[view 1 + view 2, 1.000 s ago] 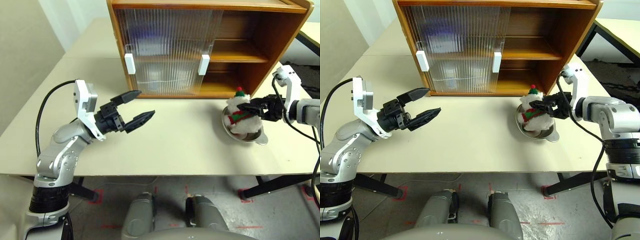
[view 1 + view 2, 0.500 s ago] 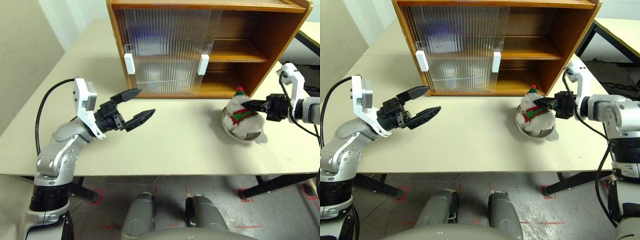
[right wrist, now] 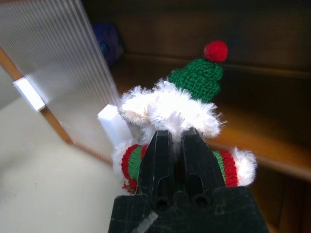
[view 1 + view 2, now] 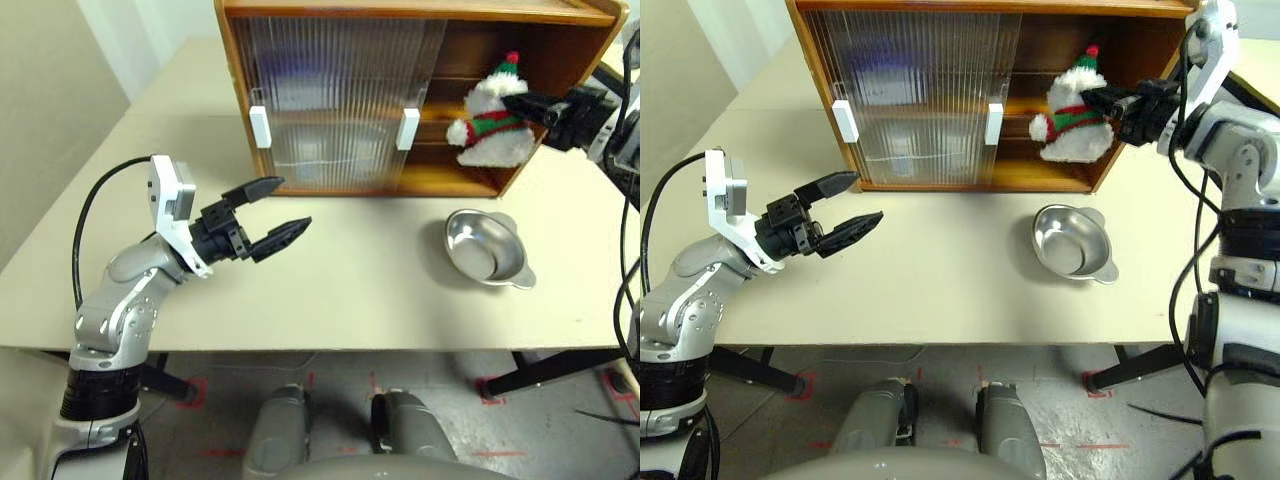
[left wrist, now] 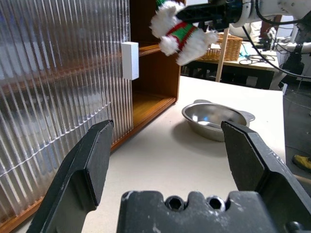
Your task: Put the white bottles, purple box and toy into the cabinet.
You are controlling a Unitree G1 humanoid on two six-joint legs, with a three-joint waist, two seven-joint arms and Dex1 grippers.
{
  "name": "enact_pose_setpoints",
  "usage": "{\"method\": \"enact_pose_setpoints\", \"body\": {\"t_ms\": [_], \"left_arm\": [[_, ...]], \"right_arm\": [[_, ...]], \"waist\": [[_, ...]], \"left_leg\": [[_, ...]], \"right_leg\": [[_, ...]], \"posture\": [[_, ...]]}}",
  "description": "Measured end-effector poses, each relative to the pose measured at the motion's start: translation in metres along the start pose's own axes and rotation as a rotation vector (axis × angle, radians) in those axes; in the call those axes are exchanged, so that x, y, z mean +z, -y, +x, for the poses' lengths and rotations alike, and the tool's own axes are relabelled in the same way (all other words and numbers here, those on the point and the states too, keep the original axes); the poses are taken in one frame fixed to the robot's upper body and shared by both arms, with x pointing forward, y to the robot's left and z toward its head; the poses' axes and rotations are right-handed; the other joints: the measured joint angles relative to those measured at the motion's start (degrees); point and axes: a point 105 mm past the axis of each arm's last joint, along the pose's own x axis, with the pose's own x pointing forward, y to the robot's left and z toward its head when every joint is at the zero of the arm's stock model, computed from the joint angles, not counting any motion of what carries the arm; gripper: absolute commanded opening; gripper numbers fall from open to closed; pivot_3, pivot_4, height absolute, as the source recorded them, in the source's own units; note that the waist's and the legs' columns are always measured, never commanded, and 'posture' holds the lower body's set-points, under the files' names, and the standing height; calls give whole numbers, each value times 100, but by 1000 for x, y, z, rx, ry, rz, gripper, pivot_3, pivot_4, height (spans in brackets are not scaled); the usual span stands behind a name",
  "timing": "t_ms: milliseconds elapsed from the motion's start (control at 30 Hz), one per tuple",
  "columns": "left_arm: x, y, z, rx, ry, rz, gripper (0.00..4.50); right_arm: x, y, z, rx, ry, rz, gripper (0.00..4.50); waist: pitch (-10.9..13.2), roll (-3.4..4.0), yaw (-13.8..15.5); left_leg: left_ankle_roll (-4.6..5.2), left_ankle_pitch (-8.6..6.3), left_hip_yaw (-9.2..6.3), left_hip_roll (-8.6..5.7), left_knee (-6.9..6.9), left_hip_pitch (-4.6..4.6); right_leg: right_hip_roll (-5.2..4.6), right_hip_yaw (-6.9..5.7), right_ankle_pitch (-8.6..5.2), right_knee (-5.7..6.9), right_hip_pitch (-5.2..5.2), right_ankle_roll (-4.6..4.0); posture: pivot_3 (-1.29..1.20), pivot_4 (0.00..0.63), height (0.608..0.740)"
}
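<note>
The toy [image 4: 488,118], a fluffy white snowman with a red-green scarf and hat, hangs in the air before the open right half of the cabinet [image 4: 570,60], level with its middle shelf board. My right gripper [image 4: 516,101] is shut on the toy's upper body, pointing level toward the cabinet; in the right wrist view its fingers [image 3: 160,145] pinch the white fluff. My left gripper [image 4: 292,207] hovers open and empty over the table's left part, well apart from the toy. The white bottles are hidden; the purple box shows in part inside the cabinet, past the door's edge.
Ribbed sliding doors [image 4: 330,100] with white handles [image 4: 407,128] cover the cabinet's left and middle; a bluish blur shows behind them on the upper shelf. An empty metal bowl [image 4: 487,248] sits on the beige table [image 4: 350,290] below the toy.
My right gripper shut on the toy in the bowl, then lifted it up and forward to the cabinet's opening. The bowl is now empty. The left arm stayed still.
</note>
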Motion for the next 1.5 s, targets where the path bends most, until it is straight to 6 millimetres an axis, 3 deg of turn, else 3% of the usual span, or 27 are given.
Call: {"method": "enact_pose_setpoints", "body": {"t_ms": [200, 500, 833, 1233, 1500], "left_arm": [[0, 0, 0, 7, 2, 1, 4500], [0, -2, -1, 23, 1, 2, 4500], [3, 1, -2, 27, 5, 14, 4500], [2, 2, -4, 32, 6, 7, 4500], [3, 2, -4, 39, 11, 4, 4500]], "right_arm": [[27, 19, 15, -97, 138, -83, 1], [28, 30, 33, -183, 230, -142, 1], [13, 29, 46, -225, 241, -155, 1], [10, 25, 53, -233, 244, -170, 4434], [17, 26, 51, -240, 252, -196, 4476]], "waist": [[-1, 0, -1], [-2, 5, -3], [-3, 7, 2], [-4, 9, 13], [-4, 10, 14]], "left_leg": [[1, 1, -1, 1, -3, 0], [4, 2, 0, 1, -1, 4], [3, 2, 0, 1, -1, 4], [2, 2, 0, 1, -1, 6], [2, 2, 0, 1, -2, 7]], "right_leg": [[1, 0, 4, 2, -1, -8], [2, 0, 11, 19, -3, -20], [1, 0, 19, 22, -3, -10], [0, 0, 20, 25, -3, -9], [1, 0, 20, 26, -3, -10]], "posture": [[184, 20, 740], [205, 15, 740], [225, 18, 740], [229, 19, 740], [226, 23, 740]]}}
